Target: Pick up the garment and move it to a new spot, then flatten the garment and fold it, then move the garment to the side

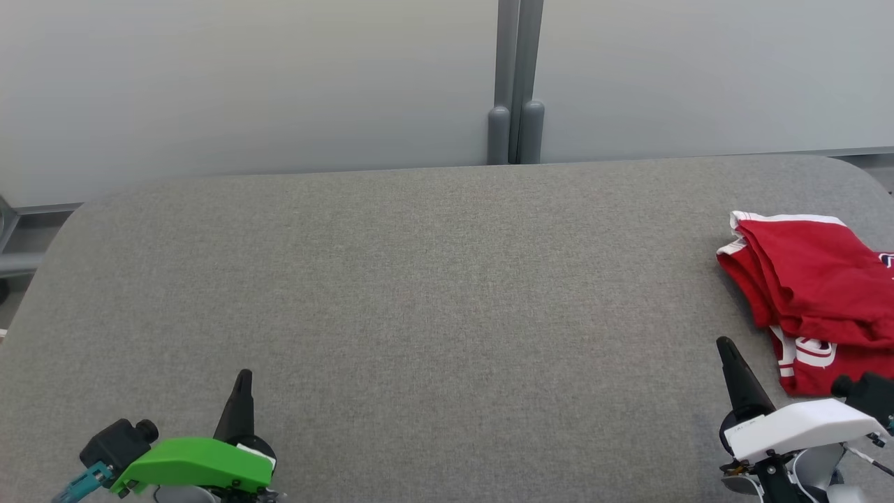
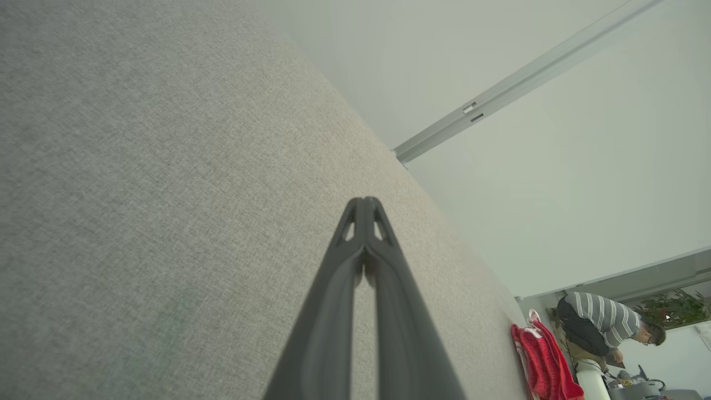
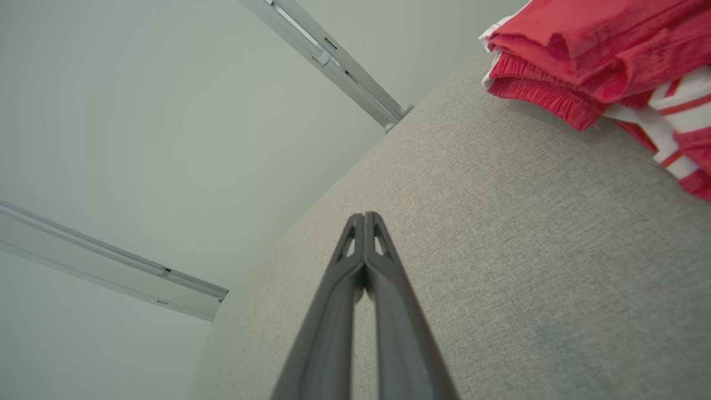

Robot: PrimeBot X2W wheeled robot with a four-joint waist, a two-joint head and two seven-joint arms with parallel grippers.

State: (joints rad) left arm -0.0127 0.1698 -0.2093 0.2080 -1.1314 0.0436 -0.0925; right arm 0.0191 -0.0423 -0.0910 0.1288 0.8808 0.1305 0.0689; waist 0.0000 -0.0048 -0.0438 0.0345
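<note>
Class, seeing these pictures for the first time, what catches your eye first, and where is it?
The folded red fabric garment with white trim stands out, lying at the right edge of the wide grey cloth-covered table. Next come the green-cased left end effector and white-cased right end effector, both shut, low in the head view.

Left arm (image 1: 192, 469) and right arm (image 1: 803, 425) sit low, jaws closed, pointing forward.

Pretty plain setup tbh: a big grey fabric-topped table (image 1: 419, 279) with rounded far corners, backed by pale frosted wall panels (image 1: 244, 84) that meet at a grey post (image 1: 515, 70), soft even light all over, and some green plants (image 2: 675, 308) way off past the table's end.
</note>
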